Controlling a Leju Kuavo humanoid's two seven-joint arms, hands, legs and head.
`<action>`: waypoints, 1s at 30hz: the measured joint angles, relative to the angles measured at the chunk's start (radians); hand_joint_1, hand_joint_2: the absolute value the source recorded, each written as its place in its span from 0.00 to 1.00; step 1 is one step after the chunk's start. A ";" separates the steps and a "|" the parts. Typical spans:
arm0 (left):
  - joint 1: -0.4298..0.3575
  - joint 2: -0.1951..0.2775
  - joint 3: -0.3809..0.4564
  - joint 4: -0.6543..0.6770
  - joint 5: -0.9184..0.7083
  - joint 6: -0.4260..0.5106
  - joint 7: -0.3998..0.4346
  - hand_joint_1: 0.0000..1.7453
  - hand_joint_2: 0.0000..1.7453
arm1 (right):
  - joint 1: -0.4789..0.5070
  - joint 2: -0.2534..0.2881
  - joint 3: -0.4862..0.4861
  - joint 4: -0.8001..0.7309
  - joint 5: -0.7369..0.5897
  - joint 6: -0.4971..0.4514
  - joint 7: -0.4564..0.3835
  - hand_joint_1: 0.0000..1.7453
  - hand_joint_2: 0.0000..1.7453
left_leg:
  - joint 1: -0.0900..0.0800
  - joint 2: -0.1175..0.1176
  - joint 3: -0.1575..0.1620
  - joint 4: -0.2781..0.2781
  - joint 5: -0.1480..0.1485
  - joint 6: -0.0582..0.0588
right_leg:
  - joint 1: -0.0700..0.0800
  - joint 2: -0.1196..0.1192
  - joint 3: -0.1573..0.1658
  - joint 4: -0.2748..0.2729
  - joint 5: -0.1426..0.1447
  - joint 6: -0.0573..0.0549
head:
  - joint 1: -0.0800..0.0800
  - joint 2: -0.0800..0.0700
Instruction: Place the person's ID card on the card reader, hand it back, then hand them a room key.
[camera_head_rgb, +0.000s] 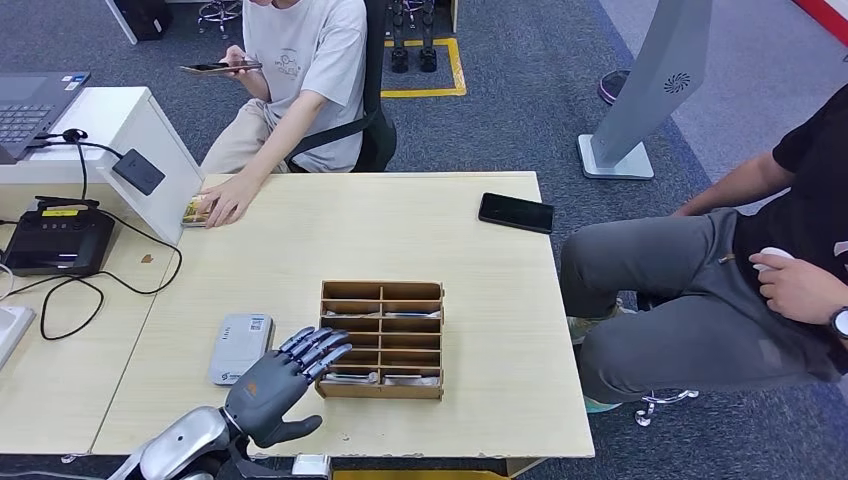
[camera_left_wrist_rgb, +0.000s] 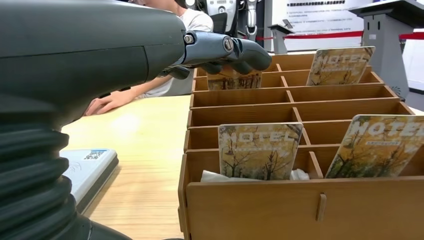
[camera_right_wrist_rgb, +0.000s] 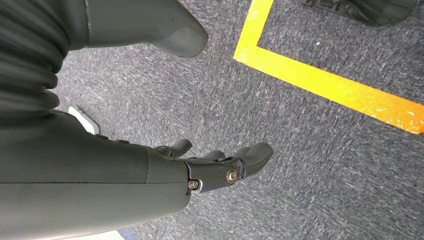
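— ID card (camera_head_rgb: 196, 211): where is it seen from the head view?
— At the table's (camera_head_rgb: 480, 400) far left edge, under a seated person's hand (camera_head_rgb: 228, 203). A black phone (camera_head_rgb: 515, 212) lies near the far right edge; the card reader (camera_head_rgb: 240, 348) sits near the front edge, just left of the wooden key rack (camera_head_rgb: 382, 339).

— And the left hand (camera_head_rgb: 282, 381)?
— Empty, fingers spread, hovering between reader and rack.

— The left wrist view?
— Hotel key cards (camera_left_wrist_rgb: 259, 151) are seen standing in the rack's compartments.

— The right wrist view?
— The right hand (camera_right_wrist_rgb: 220, 165) is shown empty, fingers loosely apart, over grey carpet (camera_right_wrist_rgb: 300, 150) with a yellow line (camera_right_wrist_rgb: 330, 87).
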 joint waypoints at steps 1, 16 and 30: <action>-0.001 0.001 -0.002 0.002 0.000 0.000 0.000 0.00 1.00 | -0.001 0.000 -0.002 0.000 0.000 0.000 0.000 0.00 1.00 | 0.000 0.000 0.000 0.000 0.000 0.000 | 0.000 0.000 0.000 0.000 0.000 0.000 | 0.000 0.000; -0.007 0.005 -0.008 0.007 0.001 0.000 0.000 0.00 1.00 | -0.002 0.000 -0.009 0.000 0.000 0.000 0.000 0.00 1.00 | 0.000 0.000 0.000 0.000 0.000 0.000 | 0.000 0.000 0.000 0.000 0.000 0.000 | 0.000 0.000; -0.013 0.004 -0.024 0.009 0.042 -0.020 -0.020 0.00 1.00 | -0.002 0.000 -0.016 0.000 0.000 0.001 0.000 0.00 1.00 | 0.000 0.000 0.000 0.000 0.000 0.000 | 0.000 0.000 0.000 0.000 0.000 0.000 | 0.000 0.000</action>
